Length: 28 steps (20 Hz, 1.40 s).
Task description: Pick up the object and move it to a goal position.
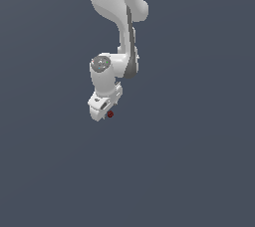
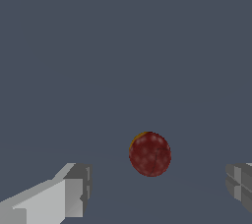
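Observation:
The object [image 2: 150, 154] is a small dark red ball with a thin orange edge, lying on the plain grey floor. In the wrist view it sits between my two fingertips, slightly beyond them, with clear gaps on both sides. My gripper [image 2: 156, 188] is open and nothing touches the pads. In the exterior view the object [image 1: 110, 114] shows as a tiny red dot right beside the lower end of the white gripper [image 1: 101, 110], on the exterior view's right of it. The fingertips themselves just show past the hand's lower right edge there.
The white arm [image 1: 119, 17] comes down from the top of the exterior view. Flat grey ground [image 1: 199, 171] surrounds everything, with no other objects in either view.

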Each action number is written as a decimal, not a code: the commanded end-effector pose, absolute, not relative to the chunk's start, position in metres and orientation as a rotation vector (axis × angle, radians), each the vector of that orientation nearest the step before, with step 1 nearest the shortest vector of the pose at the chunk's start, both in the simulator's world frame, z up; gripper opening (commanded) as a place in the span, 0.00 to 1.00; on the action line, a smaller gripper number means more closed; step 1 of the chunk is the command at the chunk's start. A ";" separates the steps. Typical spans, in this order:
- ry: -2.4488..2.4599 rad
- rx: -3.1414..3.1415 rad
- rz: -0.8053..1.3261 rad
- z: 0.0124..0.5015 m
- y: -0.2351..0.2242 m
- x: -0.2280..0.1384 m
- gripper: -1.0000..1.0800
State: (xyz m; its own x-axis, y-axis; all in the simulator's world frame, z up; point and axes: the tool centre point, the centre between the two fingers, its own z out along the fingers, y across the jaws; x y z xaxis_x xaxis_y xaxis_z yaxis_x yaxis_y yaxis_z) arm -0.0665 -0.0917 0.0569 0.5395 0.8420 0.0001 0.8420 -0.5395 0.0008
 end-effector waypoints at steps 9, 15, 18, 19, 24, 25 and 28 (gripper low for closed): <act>1.512 2.754 0.000 0.018 -0.092 -0.067 0.96; 1.512 2.754 0.000 0.017 -0.092 -0.067 0.00; 1.512 2.754 0.000 0.017 -0.092 -0.067 0.00; 1.512 2.754 0.000 0.017 -0.092 -0.067 0.00; 1.512 2.753 0.001 0.018 -0.090 -0.067 0.00; 1.512 2.753 0.001 0.019 -0.088 -0.068 0.00; 1.512 2.753 0.001 0.024 -0.079 -0.070 0.00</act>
State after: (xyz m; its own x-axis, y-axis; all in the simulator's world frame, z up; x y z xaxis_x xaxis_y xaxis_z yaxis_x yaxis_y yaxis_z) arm -0.0693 -0.0841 0.0211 0.5377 0.8432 -0.0005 0.8432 -0.5377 0.0001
